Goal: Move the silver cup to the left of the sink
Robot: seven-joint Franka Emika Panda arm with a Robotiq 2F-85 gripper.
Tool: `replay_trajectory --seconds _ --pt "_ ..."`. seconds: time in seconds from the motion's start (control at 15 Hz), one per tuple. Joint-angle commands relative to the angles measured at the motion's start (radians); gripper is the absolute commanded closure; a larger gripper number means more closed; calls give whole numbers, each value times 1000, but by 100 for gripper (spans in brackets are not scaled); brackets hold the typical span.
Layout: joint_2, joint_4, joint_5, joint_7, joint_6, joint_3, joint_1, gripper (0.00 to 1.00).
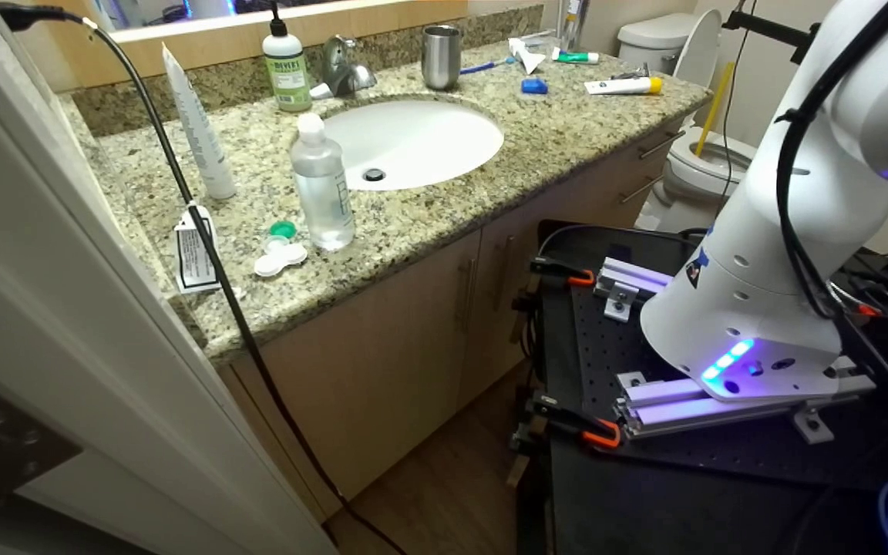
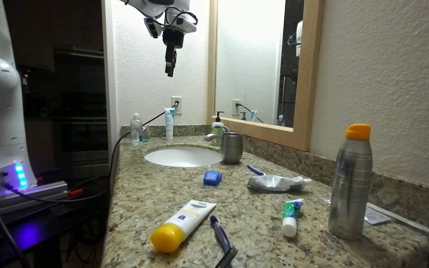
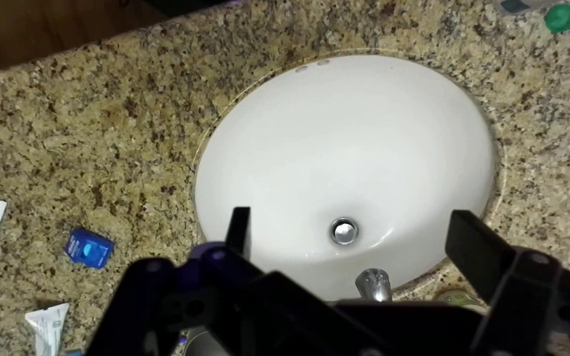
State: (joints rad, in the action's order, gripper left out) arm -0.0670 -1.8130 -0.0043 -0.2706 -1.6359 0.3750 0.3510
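The plain silver metal cup [image 1: 442, 58] stands upright on the speckled beige granite tabletop [image 1: 552, 146], just beside the rim of the white oval sink [image 1: 444, 139]. It is to the right of the basin as you face the wood-framed mirror [image 2: 251, 56], with the chrome faucet [image 1: 348, 77] between it and a pump bottle of green soap [image 1: 287, 77].

High over the sink, in an exterior view, the robot's black fingers [image 2: 169, 65] hang pointing down, well apart from everything on the tabletop. From that angle they line up almost one behind the other, but the wrist view has them spread wide, the round metal drain [image 3: 344, 231] showing in the gap; they have hold of nothing.

On the cup's side I can make out a small blue plastic box [image 2: 212, 178], a crumpled white tube [image 2: 274, 183], a little green-and-white tube [image 2: 292, 214], a white tube with a yellow cap [image 2: 186, 221] lying flat, and a silver spray can with an orange cap [image 2: 350, 186] standing up. Towards the opposite end, a clear plastic bottle [image 1: 322, 193] stands near the basin, a small white two-lobed case [image 1: 280, 260] and a round green lid [image 1: 283, 230] lying just beside it. A slim white tube [image 1: 201, 131] stands on end there.
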Motion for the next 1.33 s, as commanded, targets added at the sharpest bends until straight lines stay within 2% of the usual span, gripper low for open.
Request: replay_trajectory --seconds 0.0,0.07,0.2,0.33,0.47,0.53,0.67,0.8,0.87,1.07,1.27 --pt "6 9 2 2 6 -6 4 0" --pt "-13 -17 -24 49 13 -10 0 0" --pt "24 31 10 204 28 20 17 0" --pt "52 67 55 358 -14 58 38 0" --pt "136 154 132 499 -15 123 86 0" --pt "179 184 181 513 -4 145 111 0" --pt "280 268 249 463 -16 175 169 0" --pt "399 350 279 359 -81 162 204 0" --pt "443 361 287 311 -151 147 215 0" --pt "610 456 277 138 -304 104 244 0" --pt "772 610 244 -79 -326 82 264 0"
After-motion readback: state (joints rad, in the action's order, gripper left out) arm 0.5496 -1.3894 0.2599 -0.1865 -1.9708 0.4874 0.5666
